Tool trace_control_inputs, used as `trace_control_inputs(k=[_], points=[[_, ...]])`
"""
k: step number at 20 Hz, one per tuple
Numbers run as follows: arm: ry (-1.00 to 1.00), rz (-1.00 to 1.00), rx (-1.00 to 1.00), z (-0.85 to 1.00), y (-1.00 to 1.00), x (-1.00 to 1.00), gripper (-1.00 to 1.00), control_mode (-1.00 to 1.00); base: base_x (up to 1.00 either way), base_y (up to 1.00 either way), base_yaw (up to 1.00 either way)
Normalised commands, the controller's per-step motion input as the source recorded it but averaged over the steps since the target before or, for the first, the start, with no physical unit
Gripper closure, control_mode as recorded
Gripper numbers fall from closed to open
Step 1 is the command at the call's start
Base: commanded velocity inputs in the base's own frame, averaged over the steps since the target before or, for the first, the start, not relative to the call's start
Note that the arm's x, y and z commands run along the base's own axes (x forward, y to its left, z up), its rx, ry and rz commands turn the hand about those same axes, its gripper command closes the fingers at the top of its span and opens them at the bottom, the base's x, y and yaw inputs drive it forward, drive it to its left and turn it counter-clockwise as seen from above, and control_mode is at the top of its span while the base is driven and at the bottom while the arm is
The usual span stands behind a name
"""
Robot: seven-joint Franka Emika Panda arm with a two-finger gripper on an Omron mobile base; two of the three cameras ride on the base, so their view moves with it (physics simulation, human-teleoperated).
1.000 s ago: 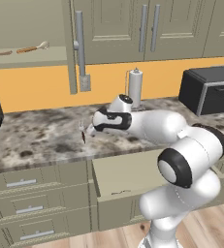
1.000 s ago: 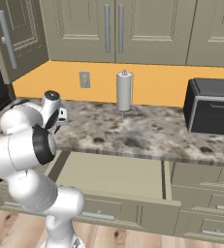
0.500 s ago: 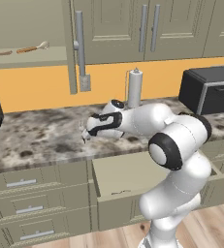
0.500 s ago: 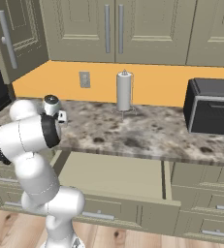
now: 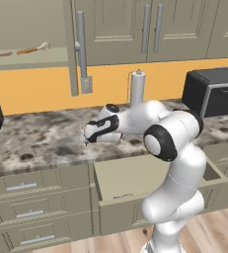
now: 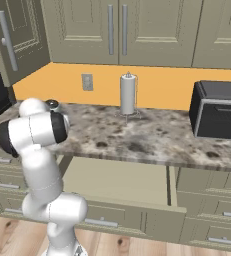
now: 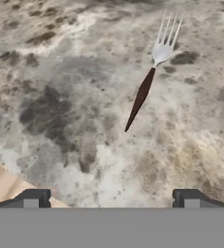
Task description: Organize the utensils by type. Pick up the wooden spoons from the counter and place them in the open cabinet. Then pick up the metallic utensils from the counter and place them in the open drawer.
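The fingers [image 7: 111,196] stand spread as wide as they go and hold nothing; in the hand view their two dark tips rise far apart, one at each lower corner. They point down at the mottled stone worktop [image 7: 60,97], above it and clear of it.

Ahead of the fingers, toward the right-hand tip's side of the hand view, the fork [image 7: 152,72] lies flat on the worktop. Its dark reddish-brown handle points back toward the fingers and ends well short of them; its silver tines point away. Nothing touches it. Past the left-hand tip, at the lower left corner of that view, the worktop edge gives way to a strip of pale beige.

In the left base view the hand [image 5: 96,132] hangs low over the front part of the worktop [image 5: 36,143], at the end of the outstretched white arm. Just below and in front of it the wide drawer [image 5: 130,175] stands pulled out, its plain beige inside in sight.

Behind the hand, at the back of the worktop, a paper towel roll [image 5: 136,89] stands upright. Far above and to the left, the cabinet [image 5: 26,29] stands with its door open, and on its shelf lie the two wooden spoons [image 5: 21,51], end to end. A dark box-shaped appliance [image 5: 211,91] sits on the worktop off to the right.
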Motion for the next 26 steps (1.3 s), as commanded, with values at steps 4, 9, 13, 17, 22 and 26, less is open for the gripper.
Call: trace_control_inputs(k=[4, 9, 13, 17, 22, 26], points=[[0.0, -0.03, -0.02, -0.26, 0.05, 0.35, -1.0, -1.0, 0.0, 0.0, 0.0], [0.0, -0.03, -0.04, -0.26, 0.15, 0.31, -1.0, -1.0, 0.0, 0.0, 0.0], [0.0, -0.01, -0.06, -0.13, 0.24, 0.37, -1.0, -1.0, 0.0, 0.0, 0.0], [0.0, -0.01, -0.05, -0.16, 0.23, 0.41, -1.0, -1.0, 0.0, 0.0, 0.0], [0.0, -0.01, -0.06, -0.25, 0.15, 0.36, -1.0, -1.0, 0.0, 0.0, 0.0], [0.0, -0.02, -0.04, -0.31, 0.0, 0.24, -1.0, -1.0, 0.0, 0.0, 0.0]])
